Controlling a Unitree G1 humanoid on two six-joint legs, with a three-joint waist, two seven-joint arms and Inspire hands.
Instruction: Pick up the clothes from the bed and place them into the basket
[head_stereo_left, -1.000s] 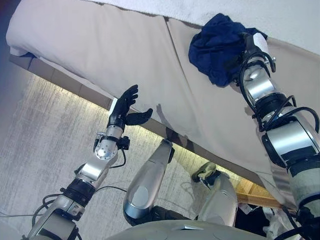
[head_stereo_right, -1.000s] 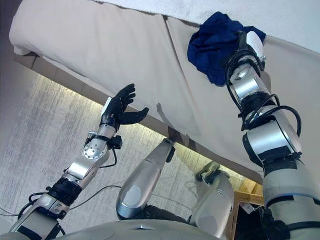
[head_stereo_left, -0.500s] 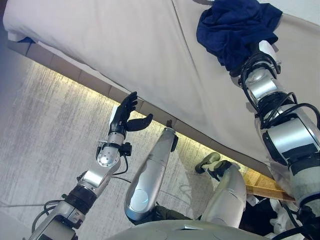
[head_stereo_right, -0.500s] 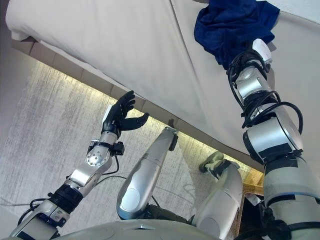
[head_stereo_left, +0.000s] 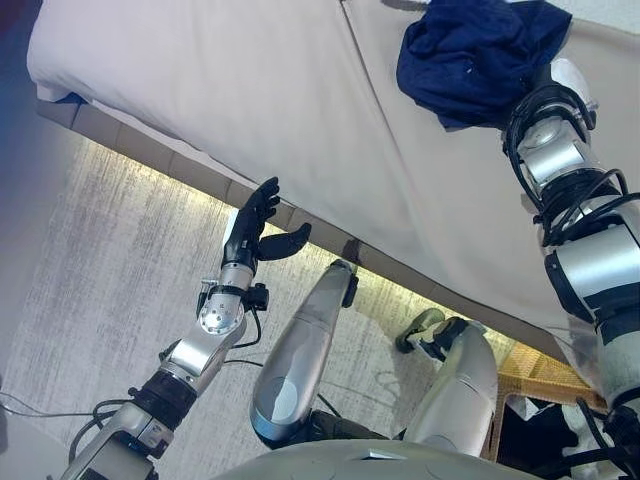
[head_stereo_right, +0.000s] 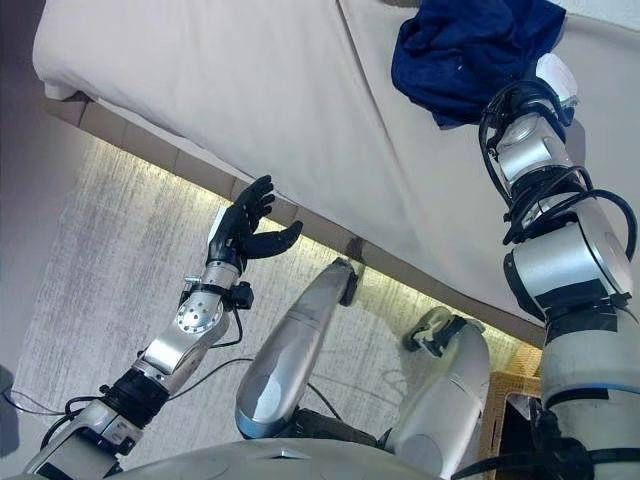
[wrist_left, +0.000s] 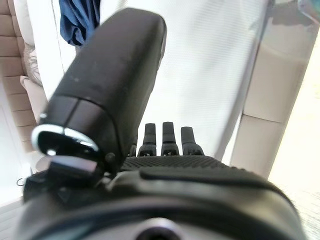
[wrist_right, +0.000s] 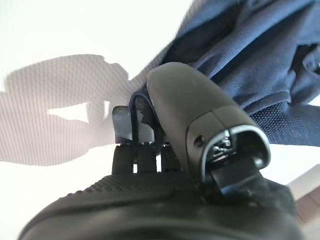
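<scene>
A dark blue garment (head_stereo_left: 470, 55) lies bunched on the beige bed (head_stereo_left: 250, 90) at the far right. My right hand (head_stereo_left: 562, 85) is at the garment's right edge. In the right wrist view its fingers (wrist_right: 125, 120) are curled and the thumb (wrist_right: 195, 120) presses on the blue cloth (wrist_right: 260, 65). My left hand (head_stereo_left: 255, 225) is open and empty, held up over the floor by the bed's near edge. In the left wrist view its straight fingers (wrist_left: 165, 135) point at the bed, with the garment (wrist_left: 77, 20) far off.
A wicker basket (head_stereo_left: 540, 385) stands on the floor at the lower right, with dark and white cloth (head_stereo_left: 545, 440) in it. The bed's padded base (head_stereo_left: 150, 165) runs along the grey carpet (head_stereo_left: 90, 280).
The view has shifted only a little. My right hand has moved a little to the right along the garment and stays on it. My left hand keeps its pose.
</scene>
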